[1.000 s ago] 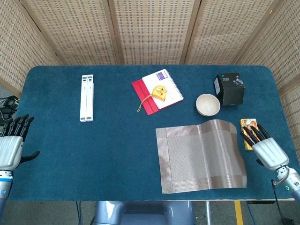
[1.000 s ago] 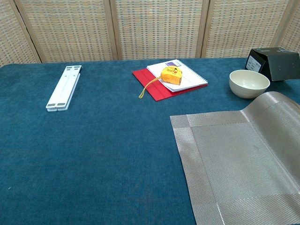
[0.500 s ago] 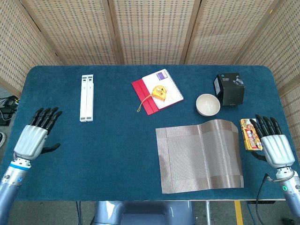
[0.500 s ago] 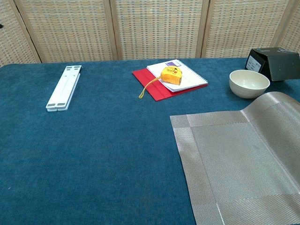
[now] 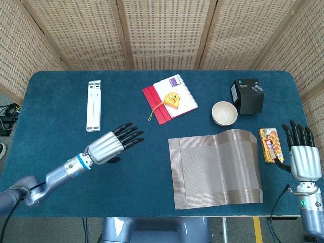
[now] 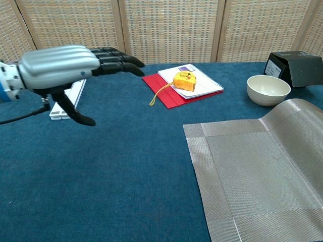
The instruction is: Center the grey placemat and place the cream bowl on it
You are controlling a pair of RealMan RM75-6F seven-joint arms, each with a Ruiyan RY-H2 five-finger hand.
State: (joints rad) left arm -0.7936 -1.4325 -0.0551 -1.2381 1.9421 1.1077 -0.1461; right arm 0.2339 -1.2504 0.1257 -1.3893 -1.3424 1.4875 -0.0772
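The grey placemat (image 5: 216,168) (image 6: 257,171) lies right of the table's middle, its far right part humped up. Just beyond its far edge stands the cream bowl (image 5: 224,113) (image 6: 268,89), upright and empty. My left hand (image 5: 112,143) (image 6: 65,63) hovers over the blue cloth left of the mat, fingers stretched flat toward it and holding nothing. At the table's right edge my right hand (image 5: 301,158) is held with fingers straight and apart, empty, clear of the mat; the chest view does not show it.
A black box (image 5: 248,95) (image 6: 295,68) stands right of the bowl. A red folder with a notebook and yellow tape measure (image 5: 172,99) (image 6: 184,80) lies at the back centre. A white folded stand (image 5: 93,105) is at the back left. A yellow packet (image 5: 269,144) lies beside the right hand.
My left arm has swung in from the table's left edge toward the middle, entering the chest view. The right hand has risen, off the yellow packet. Mat and bowl are unmoved.
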